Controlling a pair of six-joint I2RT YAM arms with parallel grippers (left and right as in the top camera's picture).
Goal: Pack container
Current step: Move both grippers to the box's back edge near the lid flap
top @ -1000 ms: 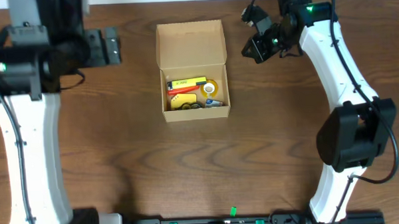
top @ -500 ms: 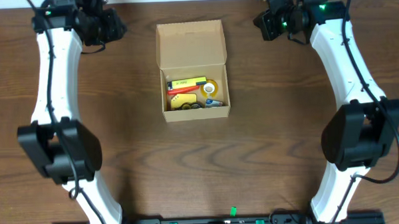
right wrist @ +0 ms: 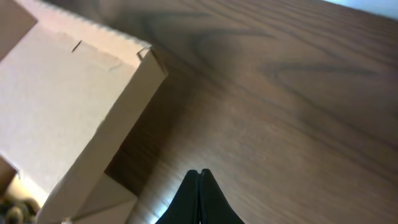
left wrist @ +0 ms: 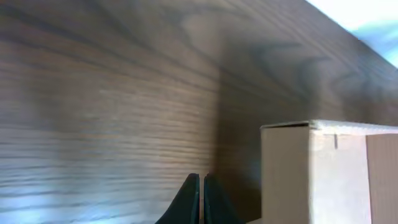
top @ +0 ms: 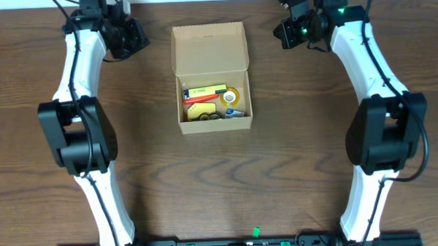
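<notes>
The container [top: 210,46], a tan cardboard box, stands at the back middle of the table with its flap lid raised behind it. Inside lie a yellow and red item [top: 205,91], a tape roll [top: 233,97] and other small stationery. My left gripper [top: 137,40] is shut and empty, left of the lid; its wrist view shows the lid's edge [left wrist: 329,171] to the right of the closed tips [left wrist: 201,178]. My right gripper [top: 281,30] is shut and empty, right of the lid; the lid [right wrist: 68,99] fills the left of its view, apart from the tips [right wrist: 200,172].
Brown wooden table [top: 221,181] all around the box. The table's far edge runs just behind both grippers. Both white arms reach up the left and right sides from the near edge.
The left arm has swung in from the far left toward the box's lid and its gripper has closed. The right gripper has shifted back a little, staying shut.
</notes>
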